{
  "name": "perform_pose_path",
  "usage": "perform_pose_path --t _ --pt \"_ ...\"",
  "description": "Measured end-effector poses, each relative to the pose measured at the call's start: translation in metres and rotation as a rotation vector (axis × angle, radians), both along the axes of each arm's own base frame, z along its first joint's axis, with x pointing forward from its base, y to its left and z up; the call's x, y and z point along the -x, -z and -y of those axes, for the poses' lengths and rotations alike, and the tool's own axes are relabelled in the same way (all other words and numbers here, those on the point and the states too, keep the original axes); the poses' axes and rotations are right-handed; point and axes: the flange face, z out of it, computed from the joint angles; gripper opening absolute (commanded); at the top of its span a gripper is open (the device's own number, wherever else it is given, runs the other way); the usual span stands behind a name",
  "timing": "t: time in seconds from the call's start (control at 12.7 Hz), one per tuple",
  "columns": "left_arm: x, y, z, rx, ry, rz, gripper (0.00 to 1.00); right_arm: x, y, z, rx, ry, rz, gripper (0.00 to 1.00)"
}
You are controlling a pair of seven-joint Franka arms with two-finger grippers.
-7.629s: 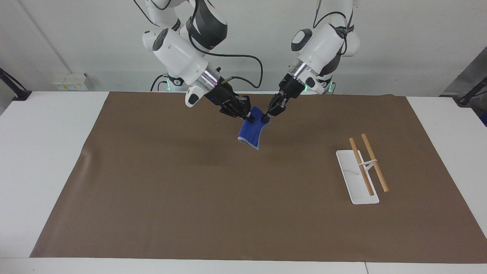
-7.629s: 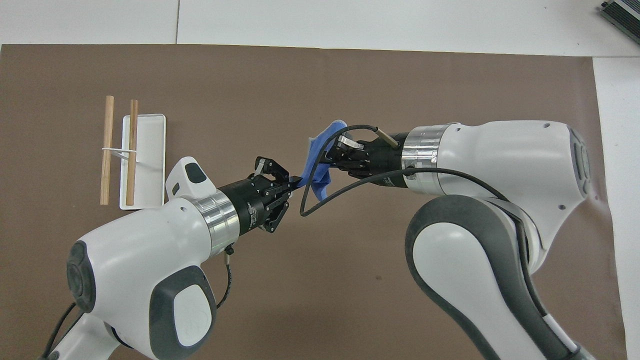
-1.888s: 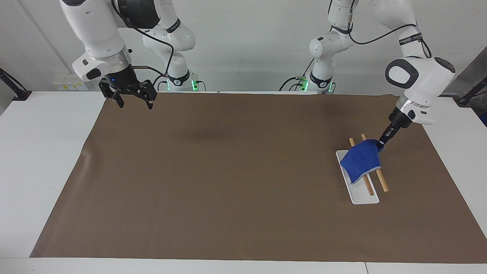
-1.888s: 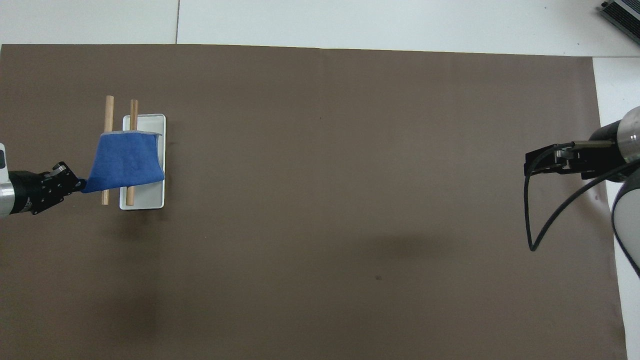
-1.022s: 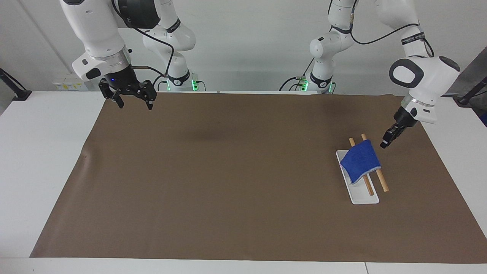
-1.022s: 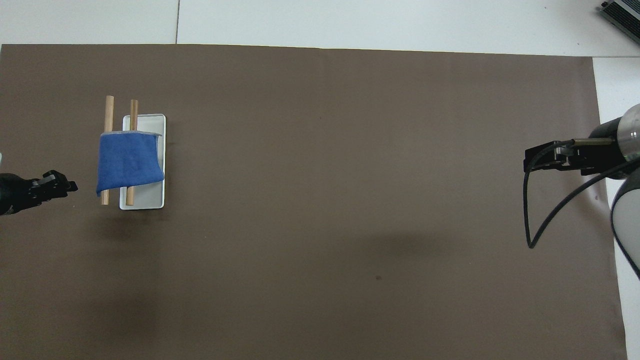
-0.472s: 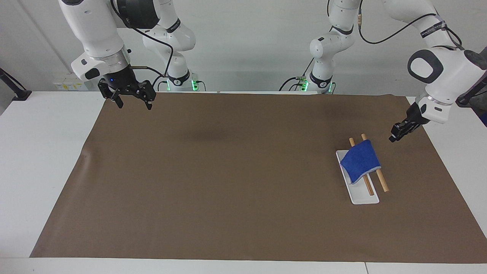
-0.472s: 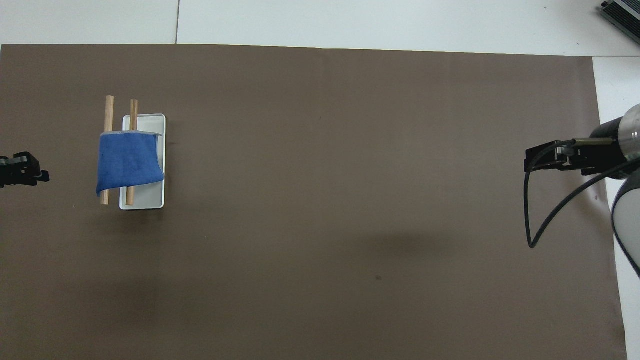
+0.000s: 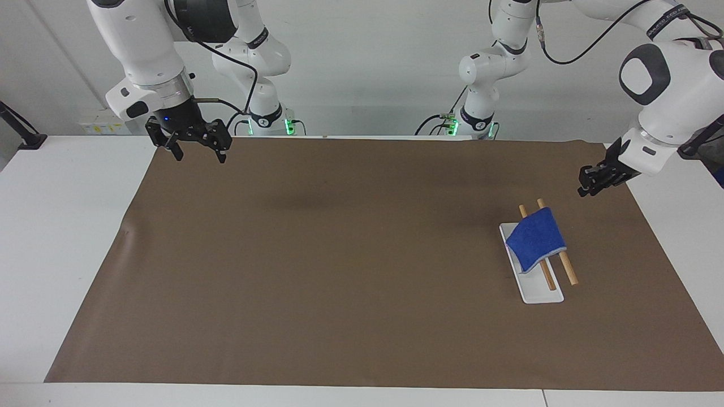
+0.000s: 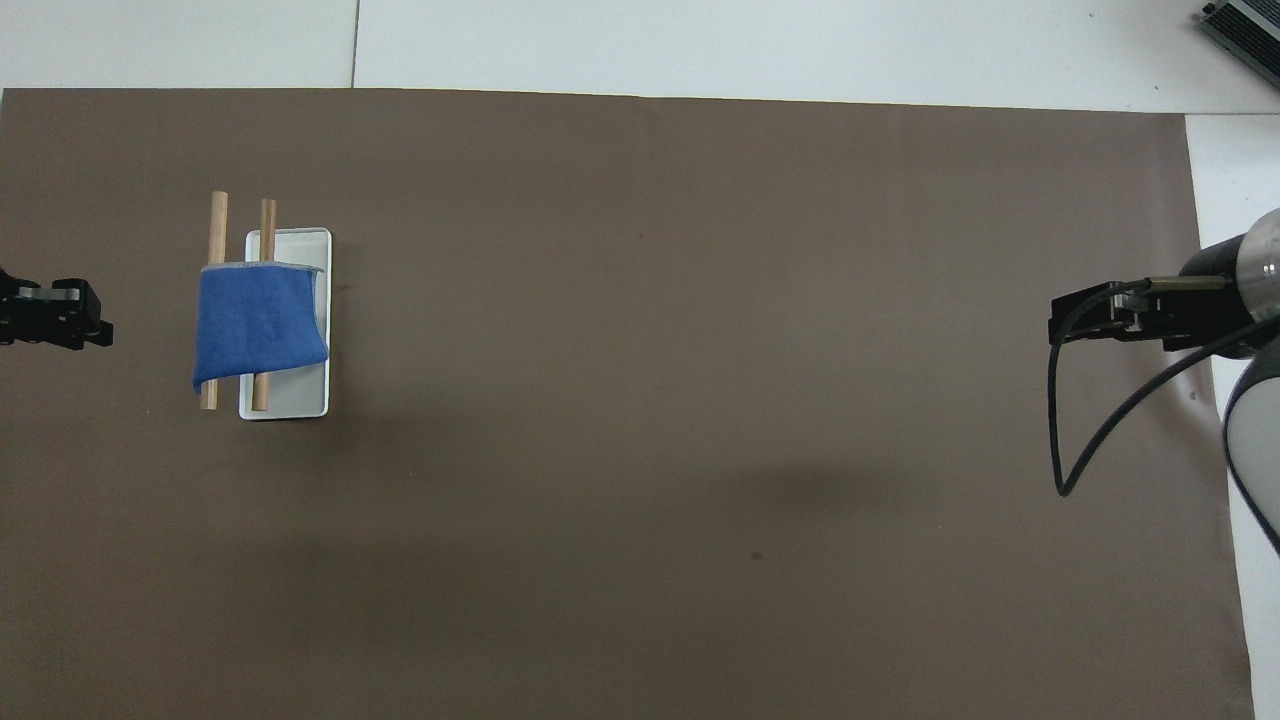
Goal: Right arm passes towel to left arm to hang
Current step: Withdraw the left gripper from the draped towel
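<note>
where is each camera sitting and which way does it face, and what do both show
Facing view: high across the table, looking at the robots; both arms show in part, the right hand open over the mat's corner, the left hand up beside the rack.
Overhead view: high above the robots' end, looking steeply down; only both hands show, at the frame's edges.
Shared: the towel draped on the rack's rods, and the brown mat.

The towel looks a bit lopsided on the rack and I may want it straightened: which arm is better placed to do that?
Left. The left gripper hangs over the mat close beside the rack where the towel drapes over the rods. The right gripper, open, waits at the right arm's end of the table.
</note>
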Motion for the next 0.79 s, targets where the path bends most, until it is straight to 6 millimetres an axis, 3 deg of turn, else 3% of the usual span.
perform_pose_path --t 0.39,0.79 --pt "0.006 -0.031 0.048 0.002 0.088 -0.045 0.25 0.000 0.000 0.000 0.000 0.000 0.000 1.00" --pt "0.012 -0.046 0.085 -0.003 0.123 -0.070 0.24 0.000 0.000 0.000 0.000 0.000 0.000 1.00"
